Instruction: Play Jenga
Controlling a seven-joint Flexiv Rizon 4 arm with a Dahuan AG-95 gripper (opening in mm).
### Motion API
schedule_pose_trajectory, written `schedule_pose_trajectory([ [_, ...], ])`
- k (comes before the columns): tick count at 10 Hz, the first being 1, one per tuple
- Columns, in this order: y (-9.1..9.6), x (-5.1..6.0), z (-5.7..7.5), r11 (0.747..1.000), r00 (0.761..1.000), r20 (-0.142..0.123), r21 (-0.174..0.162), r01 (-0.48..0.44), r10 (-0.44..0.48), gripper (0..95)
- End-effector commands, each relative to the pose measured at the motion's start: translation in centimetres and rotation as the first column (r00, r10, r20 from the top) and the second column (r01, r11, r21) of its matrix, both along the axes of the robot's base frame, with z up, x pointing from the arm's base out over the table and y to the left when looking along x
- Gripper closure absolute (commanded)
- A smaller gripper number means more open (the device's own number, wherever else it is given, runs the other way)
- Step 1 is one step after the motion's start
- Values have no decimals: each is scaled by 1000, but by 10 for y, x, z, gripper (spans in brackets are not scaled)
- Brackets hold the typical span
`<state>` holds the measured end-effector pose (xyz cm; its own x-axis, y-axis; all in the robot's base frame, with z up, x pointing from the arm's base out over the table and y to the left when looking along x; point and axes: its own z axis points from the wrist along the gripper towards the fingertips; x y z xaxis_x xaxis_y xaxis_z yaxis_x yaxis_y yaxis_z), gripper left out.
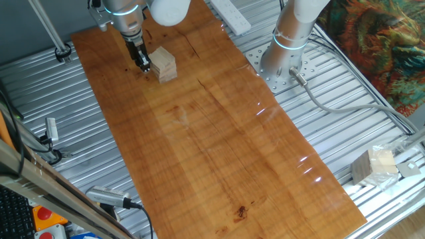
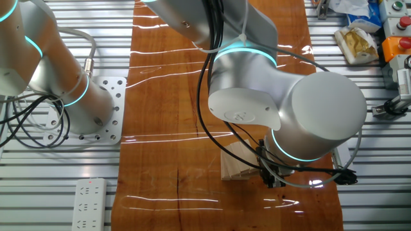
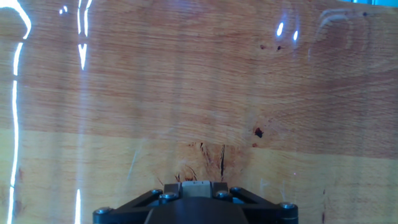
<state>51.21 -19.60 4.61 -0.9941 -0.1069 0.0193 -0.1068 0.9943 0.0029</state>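
Observation:
The Jenga stack (image 1: 165, 64) is a small pile of pale wood blocks in a few layers at the far left of the wooden tabletop (image 1: 219, 133). It also shows in the other fixed view (image 2: 239, 164), partly hidden behind the arm. My gripper (image 1: 142, 63) stands low over the table just left of the stack, close to its side, with its dark fingers together and nothing between them. In the other fixed view the gripper (image 2: 273, 178) is mostly hidden under the wrist. The hand view shows only bare tabletop (image 3: 199, 93); the stack is out of that view.
A pale beige-and-grey lump (image 1: 374, 166) sits on the metal frame at the right. A white power strip (image 1: 232, 16) lies at the back, next to the arm's base (image 1: 284, 63). Cables run along the slatted metal to the right.

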Motion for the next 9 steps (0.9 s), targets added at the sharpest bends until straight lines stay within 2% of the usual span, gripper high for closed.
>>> schedule_pose_trajectory([
  [1, 0, 0, 0, 1000, 1000, 2, 1, 1, -1, 950],
  [9, 0, 3, 1, 1000, 1000, 2, 2, 4, -4, 950],
])
